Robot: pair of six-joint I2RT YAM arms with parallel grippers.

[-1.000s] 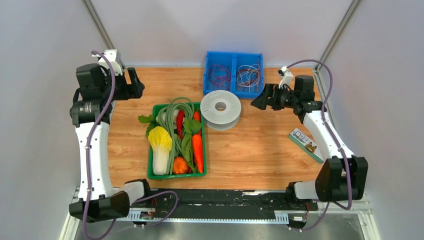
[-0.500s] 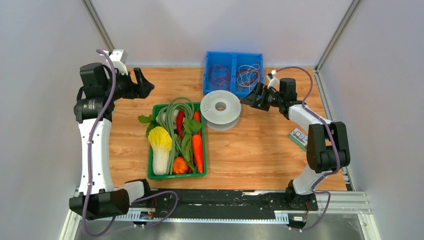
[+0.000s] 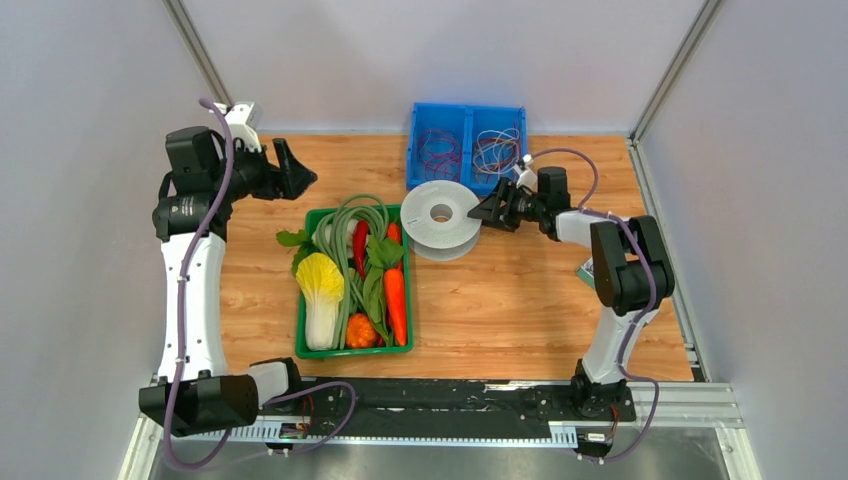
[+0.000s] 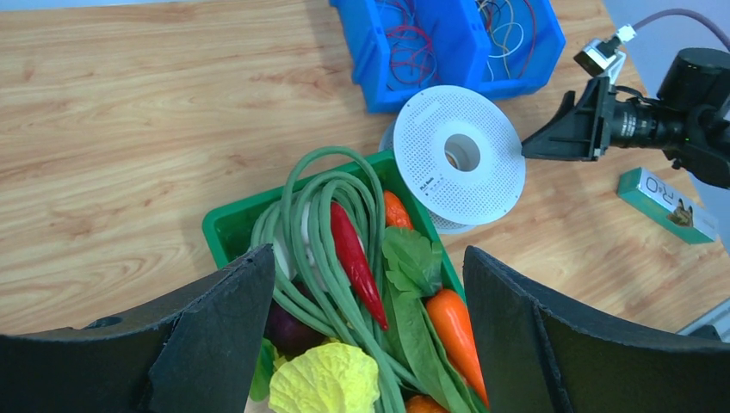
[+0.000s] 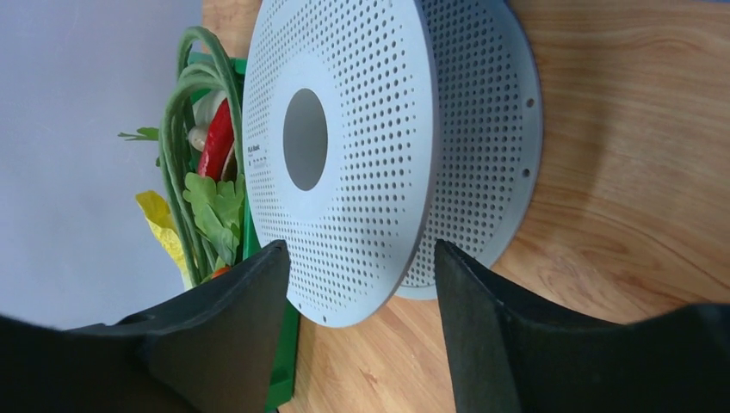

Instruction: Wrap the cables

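There is one pale-grey perforated spool [image 3: 420, 215], lying flat on the single wooden worktop [image 3: 500, 300]. One green tray [image 3: 355, 351] of vegetables lies just left of it, the spool's edge overlapping its far right corner. One blue bin [image 3: 466, 140], two compartments each holding wire coils, stands just behind. One small green box [image 4: 667, 204] lies well to the right. Two claws: the left claw [image 3: 296, 170] hangs spread wide beyond the tray's far left; the right claw [image 3: 487, 212] is closing, fingers straddling the spool's right rim.

Left hand [image 4: 366, 288] spread wide; right hand [image 5: 361, 262] low, jaws seemingly parted.
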